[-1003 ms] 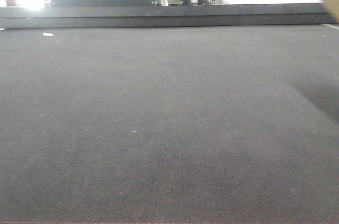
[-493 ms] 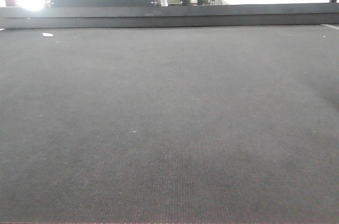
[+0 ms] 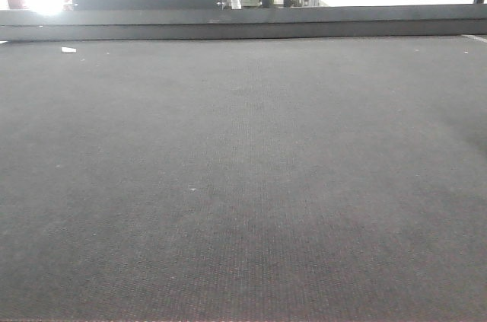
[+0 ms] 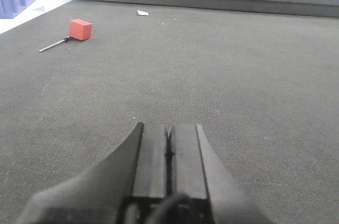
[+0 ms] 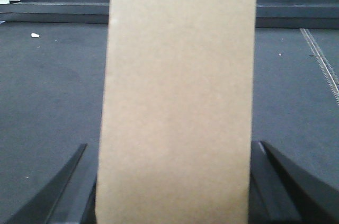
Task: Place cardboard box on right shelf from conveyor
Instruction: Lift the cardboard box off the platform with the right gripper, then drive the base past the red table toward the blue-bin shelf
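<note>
Front view: wide dark grey textured fabric conveyor belt (image 3: pixel 243 185); black metal frame rail (image 3: pixel 243 29) at its far edge.
Left wrist view: left gripper (image 4: pixel 168 139), jaws pressed together, empty, over the belt; small red block (image 4: pixel 80 29) lying far left.
Right wrist view: right gripper (image 5: pixel 170 147), jaws clamped on the sides of a plain tan cardboard box (image 5: pixel 177 91), above the belt.

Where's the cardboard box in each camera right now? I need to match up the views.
Front-facing: not in the picture.
Left wrist: not in the picture.
Right wrist: the cardboard box fills the middle from top edge to bottom edge, with dark fingers either side.
Shared landmark: the small white scrap on the conveyor. It is far left in the front view, upper left in the left wrist, and near the left edge in the right wrist.
</note>
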Action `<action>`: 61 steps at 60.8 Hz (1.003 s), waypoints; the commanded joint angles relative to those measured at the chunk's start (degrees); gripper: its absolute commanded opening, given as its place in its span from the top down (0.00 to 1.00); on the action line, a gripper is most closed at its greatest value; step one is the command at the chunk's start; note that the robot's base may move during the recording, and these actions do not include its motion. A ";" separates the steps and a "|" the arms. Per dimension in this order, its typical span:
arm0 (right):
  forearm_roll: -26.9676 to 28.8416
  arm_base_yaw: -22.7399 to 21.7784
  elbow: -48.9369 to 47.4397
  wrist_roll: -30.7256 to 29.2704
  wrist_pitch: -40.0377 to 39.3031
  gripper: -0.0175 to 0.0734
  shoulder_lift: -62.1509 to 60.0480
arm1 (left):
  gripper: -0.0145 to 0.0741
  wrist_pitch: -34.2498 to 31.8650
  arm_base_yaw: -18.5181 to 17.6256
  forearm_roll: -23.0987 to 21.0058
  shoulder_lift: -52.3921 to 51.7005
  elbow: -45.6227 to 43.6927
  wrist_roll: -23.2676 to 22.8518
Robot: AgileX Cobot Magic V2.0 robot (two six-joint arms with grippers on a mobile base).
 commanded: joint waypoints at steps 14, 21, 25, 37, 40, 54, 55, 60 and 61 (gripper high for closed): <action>-0.52 -0.39 -1.40 -0.56 -5.60 0.57 0.92 | 0.97 -4.95 -0.17 -0.34 -0.83 0.48 0.02; -0.52 -0.39 -1.40 -0.56 -5.60 0.57 0.92 | 0.97 -4.95 -0.17 -0.34 -0.83 0.48 0.02; -0.52 -0.39 -1.40 -0.56 -5.60 0.57 0.92 | 0.97 -4.95 -0.17 -0.34 -0.83 0.48 0.02; -0.52 -0.39 -1.40 -0.56 -5.60 0.57 0.92 | 0.97 -4.95 -0.17 -0.34 -0.83 0.48 0.02; -0.52 -0.39 -1.40 -0.56 -5.60 0.57 0.92 | 0.97 -4.95 -0.17 -0.34 -0.83 0.48 0.02; -0.52 -0.39 -1.40 -0.56 -5.60 0.57 0.92 | 0.97 -4.95 -0.17 -0.34 -0.83 0.48 0.02; -0.52 -0.39 -1.40 -0.56 -5.60 0.57 0.92 | 0.97 -4.95 -0.17 -0.34 -0.83 0.48 0.02; -0.52 -0.39 -1.40 -0.56 -5.60 0.57 0.92 | 0.97 -4.95 -0.17 -0.34 -0.83 0.48 0.02; -0.52 -0.39 -1.40 -0.56 -5.60 0.57 0.92 | 0.97 -4.95 -0.17 -0.34 -0.83 0.48 0.02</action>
